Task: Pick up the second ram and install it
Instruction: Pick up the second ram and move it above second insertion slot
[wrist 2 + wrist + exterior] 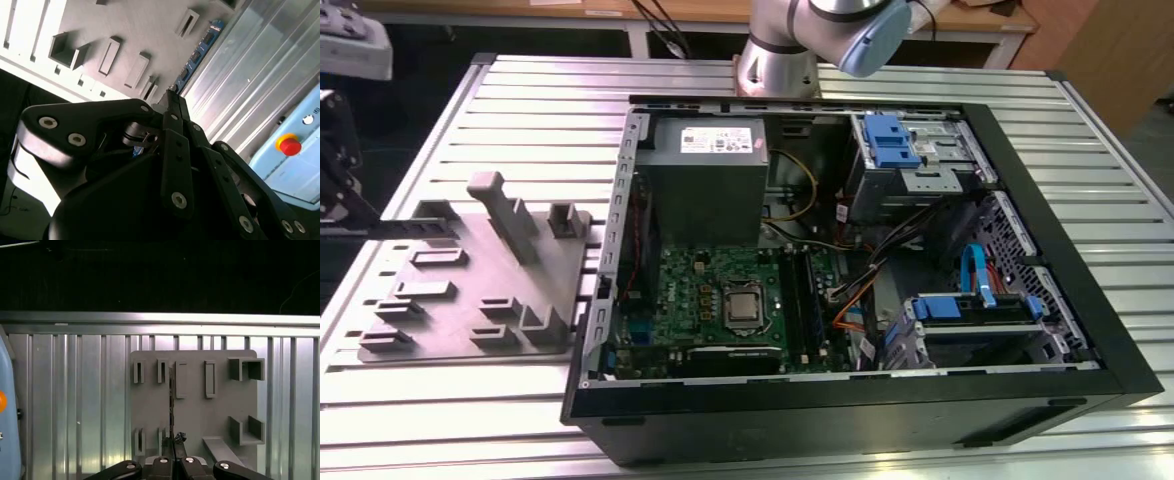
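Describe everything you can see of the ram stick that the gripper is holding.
The second ram is a long, narrow, flat board, bluish-green in the second wrist view, with a row of dark chips along one face. The gripper is shut on one end, and the rest sticks straight out beyond it. In the first wrist view it shows edge-on as a thin dark line over the grey moulded tray. Whether it touches the tray cannot be told.

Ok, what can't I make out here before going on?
Gripped end of the second ram: second wrist view, hidden behind the gripper linkage.
Its flat faces: first wrist view, seen edge-on.
Which of the memory slots is free: exterior view, too small.
The arm past its base: exterior view, cut by top edge.
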`<action>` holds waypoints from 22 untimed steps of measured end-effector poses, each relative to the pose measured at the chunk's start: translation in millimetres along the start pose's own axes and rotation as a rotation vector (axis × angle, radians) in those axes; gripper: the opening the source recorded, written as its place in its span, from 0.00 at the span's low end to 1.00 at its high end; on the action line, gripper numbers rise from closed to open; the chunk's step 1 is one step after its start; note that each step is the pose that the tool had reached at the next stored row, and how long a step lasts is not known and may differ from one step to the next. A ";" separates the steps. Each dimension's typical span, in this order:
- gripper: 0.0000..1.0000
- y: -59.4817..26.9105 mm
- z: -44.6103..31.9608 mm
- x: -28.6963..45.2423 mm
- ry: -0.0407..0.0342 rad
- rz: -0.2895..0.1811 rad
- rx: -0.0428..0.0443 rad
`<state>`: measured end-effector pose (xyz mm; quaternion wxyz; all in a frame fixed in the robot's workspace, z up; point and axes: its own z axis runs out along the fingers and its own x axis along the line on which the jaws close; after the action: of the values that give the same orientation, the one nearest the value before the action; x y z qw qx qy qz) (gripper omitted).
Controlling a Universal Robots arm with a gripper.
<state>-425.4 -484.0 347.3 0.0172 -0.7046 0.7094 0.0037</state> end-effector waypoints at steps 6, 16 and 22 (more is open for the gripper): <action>0.11 -0.5 -26.9 -0.8 -0.0001 0.000 0.0003; 0.11 -1.1 -55.5 -1.7 -0.0001 0.000 0.0012; 0.11 -18.6 -55.2 -1.8 -0.0002 0.000 0.0010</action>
<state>-407.8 -484.0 402.9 0.0176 -0.7046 0.7094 0.0034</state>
